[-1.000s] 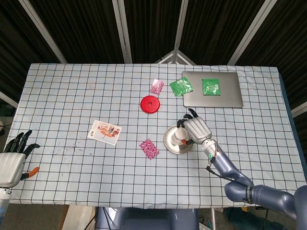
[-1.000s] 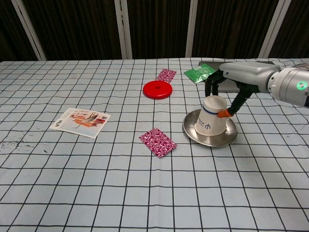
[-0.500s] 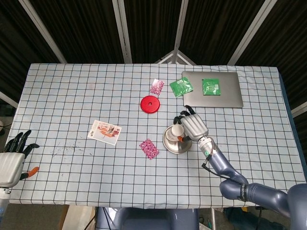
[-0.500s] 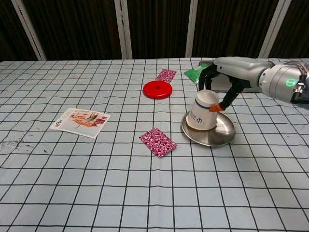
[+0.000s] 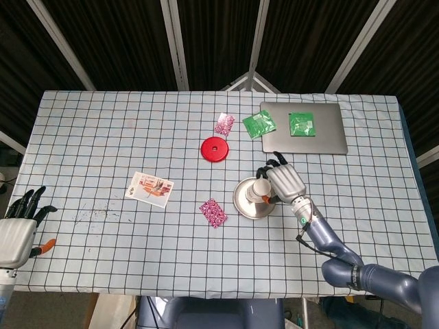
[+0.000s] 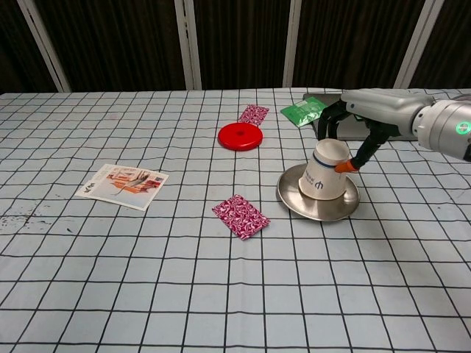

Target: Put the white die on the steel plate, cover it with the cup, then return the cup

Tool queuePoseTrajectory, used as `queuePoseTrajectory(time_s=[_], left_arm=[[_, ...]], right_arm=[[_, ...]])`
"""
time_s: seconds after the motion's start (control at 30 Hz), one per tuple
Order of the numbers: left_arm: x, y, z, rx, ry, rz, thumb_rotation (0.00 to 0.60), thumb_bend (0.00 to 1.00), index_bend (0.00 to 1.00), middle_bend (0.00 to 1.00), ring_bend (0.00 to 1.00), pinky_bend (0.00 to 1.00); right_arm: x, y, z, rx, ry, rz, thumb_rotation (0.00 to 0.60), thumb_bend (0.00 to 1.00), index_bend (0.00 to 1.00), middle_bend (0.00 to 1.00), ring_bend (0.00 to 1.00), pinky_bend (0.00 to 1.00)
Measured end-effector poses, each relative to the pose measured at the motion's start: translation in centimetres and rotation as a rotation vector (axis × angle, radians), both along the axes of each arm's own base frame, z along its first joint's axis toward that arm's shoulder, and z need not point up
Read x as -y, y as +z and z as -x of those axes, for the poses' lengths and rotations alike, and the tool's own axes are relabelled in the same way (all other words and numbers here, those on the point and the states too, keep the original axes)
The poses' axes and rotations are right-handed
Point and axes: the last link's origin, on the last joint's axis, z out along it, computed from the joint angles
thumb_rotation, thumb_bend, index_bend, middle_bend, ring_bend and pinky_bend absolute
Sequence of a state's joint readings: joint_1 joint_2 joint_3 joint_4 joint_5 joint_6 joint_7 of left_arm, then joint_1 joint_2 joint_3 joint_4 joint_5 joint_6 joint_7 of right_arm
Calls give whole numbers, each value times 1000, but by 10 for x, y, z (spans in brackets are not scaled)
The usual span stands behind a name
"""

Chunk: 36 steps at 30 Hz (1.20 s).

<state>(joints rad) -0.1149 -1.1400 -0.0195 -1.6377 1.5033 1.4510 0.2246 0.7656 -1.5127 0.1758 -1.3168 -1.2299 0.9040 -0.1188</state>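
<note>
An upturned white paper cup [image 6: 324, 174] with a blue band stands slightly tilted on the steel plate [image 6: 293, 201], right of the table's middle. My right hand [image 6: 352, 126] grips the cup from above and behind, its orange-tipped thumb against the cup's right side. From the head view the same cup [image 5: 260, 188] sits on the plate [image 5: 243, 203] with the right hand [image 5: 284, 181] over it. The white die is hidden from both views. My left hand [image 5: 18, 232] hangs off the table's front left corner, fingers apart, holding nothing.
A red disc [image 6: 240, 135] lies behind the plate, a pink patterned packet [image 6: 241, 216] to its front left and another [image 6: 254, 114] further back. A printed card [image 6: 123, 184] lies at the left. Green packets [image 5: 258, 124] and a grey slab [image 5: 322, 140] sit back right.
The cup, tipped over to the left half a second ago, has swung back right and stands nearer upright on the plate, still in my right hand. The left hand has not moved.
</note>
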Motion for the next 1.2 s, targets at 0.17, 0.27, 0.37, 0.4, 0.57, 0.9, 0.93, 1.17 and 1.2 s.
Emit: queuePoseTrajectory(time_s=[0.17, 0.27, 0.37, 0.4, 0.57, 0.9, 0.93, 1.17, 1.2], left_arm=[[0, 0, -1, 1, -3, 2, 600, 236, 320, 0, 0, 128], [1, 1, -1, 5, -3, -4, 600, 236, 321, 0, 0, 128], [1, 3, 0, 7, -2, -10, 600, 236, 323, 0, 0, 128], [1, 3, 0, 8, -1, -10, 600, 236, 323, 0, 0, 128], [1, 2, 0, 8, -4, -4, 600, 236, 324, 0, 0, 128], [1, 3, 0, 11, -4, -7, 600, 236, 329, 0, 0, 128], [1, 3, 0, 11, -4, -6, 600, 236, 329, 0, 0, 128], [1, 4, 0, 11, -4, -9, 600, 236, 329, 0, 0, 128], [1, 4, 1, 12, -2, -10, 600, 236, 329, 0, 0, 128]], right_arm=[[-8, 5, 0, -8, 21, -6, 600, 449, 557, 468, 229, 0], [-15, 6, 0, 4, 23, -20, 600, 448, 557, 468, 229, 0], [-21, 6, 0, 17, 23, -37, 600, 449, 563, 468, 229, 0], [-23, 6, -1, 24, 21, -45, 600, 448, 566, 468, 229, 0], [-31, 2, -5, 57, 12, -88, 600, 448, 566, 468, 229, 0], [-31, -7, -16, 71, 35, -105, 600, 449, 566, 468, 229, 0], [-30, -8, -18, 72, 36, -106, 600, 449, 566, 468, 229, 0], [-21, -16, -22, 81, 29, -103, 600, 449, 566, 468, 229, 0], [-19, -17, -22, 79, 28, -100, 600, 449, 566, 468, 229, 0]])
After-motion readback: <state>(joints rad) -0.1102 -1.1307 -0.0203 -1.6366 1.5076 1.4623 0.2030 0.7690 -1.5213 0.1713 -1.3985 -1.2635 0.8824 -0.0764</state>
